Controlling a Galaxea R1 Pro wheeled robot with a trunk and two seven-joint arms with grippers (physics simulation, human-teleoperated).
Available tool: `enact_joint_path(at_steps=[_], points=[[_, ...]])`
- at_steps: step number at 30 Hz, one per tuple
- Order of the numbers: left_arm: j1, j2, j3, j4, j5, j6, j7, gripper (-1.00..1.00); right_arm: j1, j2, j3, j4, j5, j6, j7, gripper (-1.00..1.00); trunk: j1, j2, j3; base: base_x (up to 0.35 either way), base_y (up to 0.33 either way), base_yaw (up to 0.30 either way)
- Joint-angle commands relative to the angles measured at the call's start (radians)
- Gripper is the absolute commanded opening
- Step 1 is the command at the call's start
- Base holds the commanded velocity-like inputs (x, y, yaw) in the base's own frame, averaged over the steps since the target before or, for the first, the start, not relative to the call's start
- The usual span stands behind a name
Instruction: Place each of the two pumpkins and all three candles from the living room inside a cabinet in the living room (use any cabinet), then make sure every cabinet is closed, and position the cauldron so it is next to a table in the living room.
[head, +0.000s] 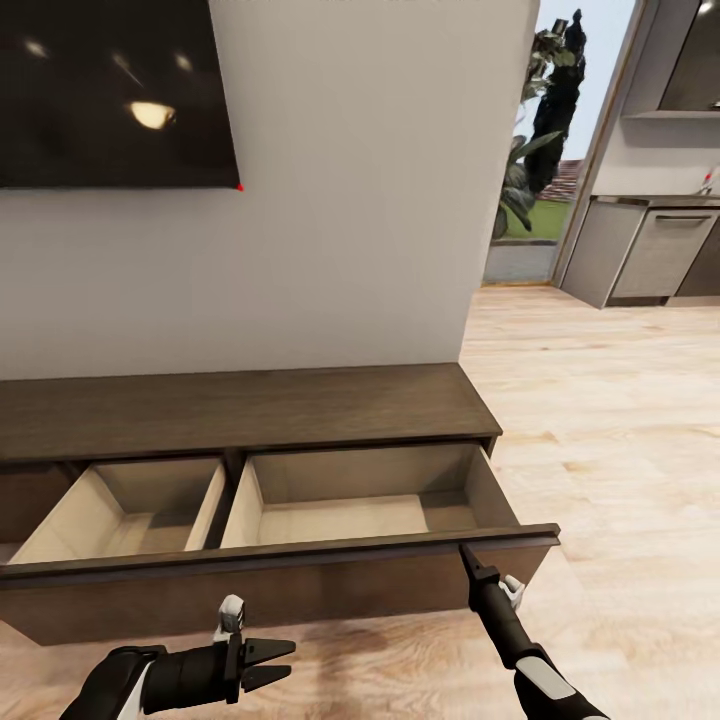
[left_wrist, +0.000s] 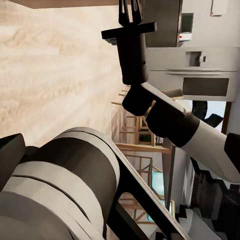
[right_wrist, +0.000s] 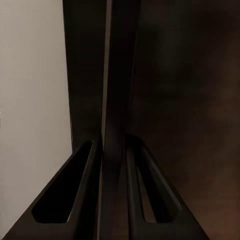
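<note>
Head view shows the cabinet (head: 240, 410) with its drawer (head: 300, 560) pulled out and bare, right jaws (head: 468, 556) pinching its front edge, left jaws (head: 278, 663) spread; nothing stowed yet.

Cabinet (head: 240, 405) against wall (head: 350, 200), below television (head: 110, 90), drawer (head: 330, 520) open.

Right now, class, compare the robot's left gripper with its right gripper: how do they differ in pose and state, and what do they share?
The left gripper lies level, pointing sideways, clear of the long dark brown wooden drawer front. The right gripper points up at that front's top edge. The left gripper's jaws are open on nothing, while the right gripper's jaws pinch the front's edge. Both are black and two-fingered.
</note>
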Motion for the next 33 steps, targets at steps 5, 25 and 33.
enact_joint_path(at_steps=[5, 25, 33], points=[[-0.001, 0.0, 0.0, 0.0, 0.002, 0.01, -0.002, 1.0, 0.0, 0.001, 0.034, 0.031, 0.013, 0.01, 0.003, -1.0, 0.0, 0.0, -0.001, -0.086, 0.0, 0.0], [-0.001, 0.0, 0.0, 0.0, 0.002, 0.01, -0.002, 1.0, 0.0, 0.001, 0.034, 0.031, 0.013, 0.01, 0.003, -1.0, 0.0, 0.0, -0.001, -0.042, 0.0, 0.0], [-0.001, -0.001, 0.0, 0.0, 0.002, 0.01, -0.002, 1.0, 0.0, 0.001, 0.035, 0.031, 0.013, 0.01, 0.003, -1.0, 0.0, 0.0, -0.001, -0.001, 0.0, 0.0]])
